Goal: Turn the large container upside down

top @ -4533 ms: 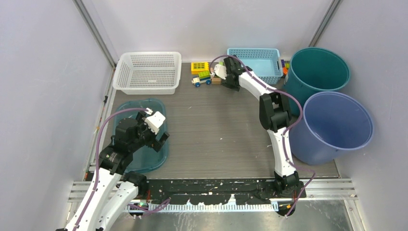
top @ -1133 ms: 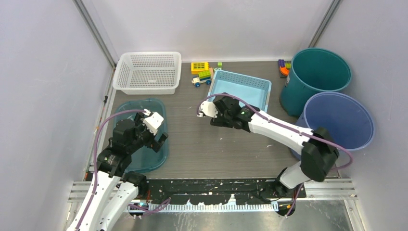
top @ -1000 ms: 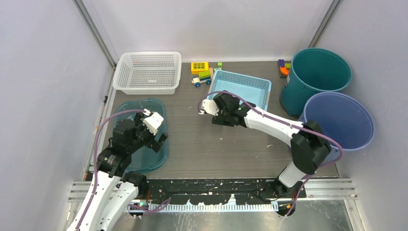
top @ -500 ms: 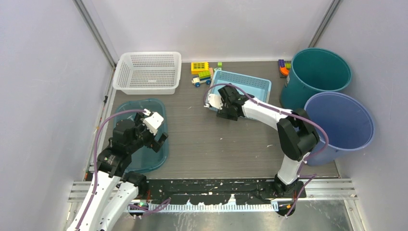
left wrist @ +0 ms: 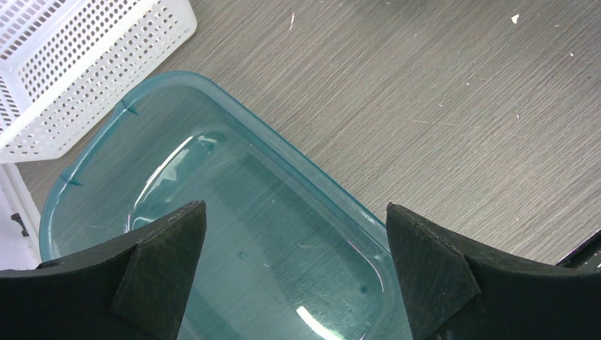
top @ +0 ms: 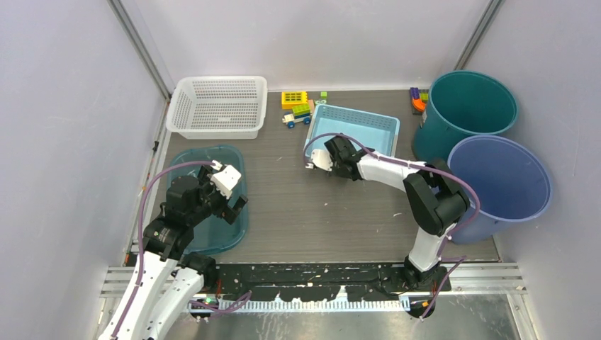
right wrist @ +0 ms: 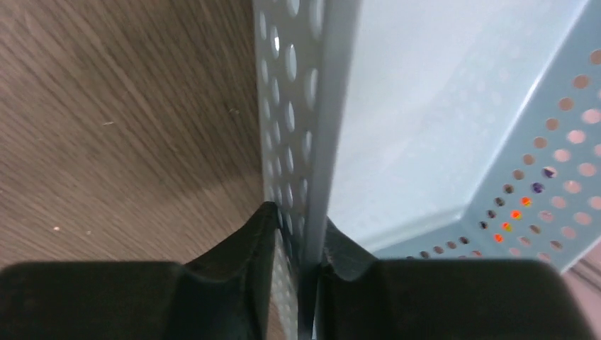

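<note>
Right end effector (top: 333,153) is pinching the near-left wall of the light blue basket (top: 368,127), just above centre in the overhead frame. In the wrist view its two dark fingers (right wrist: 259,230) are pressing the perforated wall (right wrist: 312,106) from either side, one outside and one inside. The basket is sitting upright on the table (top: 319,212), open side up, skewed a little against the table edges.

Left end effector (top: 234,205) is hovering at lower left with fingers spread wide, gripping nothing. Below it a clear teal tub (left wrist: 283,152) is lying open side up. A corner of the white mesh basket (top: 218,106) is showing at upper left of the left wrist view.

Coloured toy blocks (top: 296,108) are sitting between the two baskets at top centre. On the right a teal bucket (top: 432,142) and a blue bucket (top: 453,219) are standing side by side.
</note>
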You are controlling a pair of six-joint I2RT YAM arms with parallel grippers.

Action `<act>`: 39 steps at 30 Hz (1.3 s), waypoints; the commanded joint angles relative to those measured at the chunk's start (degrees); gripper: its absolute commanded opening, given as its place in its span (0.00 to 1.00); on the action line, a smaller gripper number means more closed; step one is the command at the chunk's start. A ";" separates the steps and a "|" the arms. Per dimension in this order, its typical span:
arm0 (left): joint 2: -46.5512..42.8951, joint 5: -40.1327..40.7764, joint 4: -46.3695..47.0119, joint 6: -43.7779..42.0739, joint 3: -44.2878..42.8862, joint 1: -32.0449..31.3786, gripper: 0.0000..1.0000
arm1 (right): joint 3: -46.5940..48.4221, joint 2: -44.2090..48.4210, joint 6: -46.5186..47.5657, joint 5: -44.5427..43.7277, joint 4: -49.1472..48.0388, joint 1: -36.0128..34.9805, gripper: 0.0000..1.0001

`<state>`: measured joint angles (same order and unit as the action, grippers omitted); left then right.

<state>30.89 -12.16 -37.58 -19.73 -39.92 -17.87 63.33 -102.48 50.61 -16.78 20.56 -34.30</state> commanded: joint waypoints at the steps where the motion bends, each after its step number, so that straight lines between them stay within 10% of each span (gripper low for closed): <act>1: 0.21 -1.31 1.18 -0.27 -0.07 0.40 1.00 | -2.65 4.61 -1.18 -1.76 -2.93 -0.94 0.22; 8: 0.32 -1.17 1.23 -0.31 0.02 0.38 1.00 | -5.99 9.66 -1.67 -5.78 -2.73 -5.10 0.02; 18: 0.08 -1.10 1.28 -0.43 0.10 0.45 1.00 | 0.35 19.95 -11.98 0.23 16.48 -17.42 0.01; 31: -0.18 -1.32 1.02 -0.49 0.24 0.54 1.00 | 5.70 9.90 -26.47 0.91 21.35 -25.10 0.02; 35: -0.13 -1.58 1.31 -0.62 0.39 0.55 1.00 | 5.75 7.27 -26.68 1.02 20.68 -25.62 0.08; 39: 1.63 -0.04 3.70 -0.10 0.65 0.55 1.00 | 5.75 7.00 -26.35 0.41 21.30 -25.90 0.38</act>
<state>31.16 -12.29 -37.45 -19.94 -39.77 -17.61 66.24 -96.55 24.99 -14.98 42.26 -59.66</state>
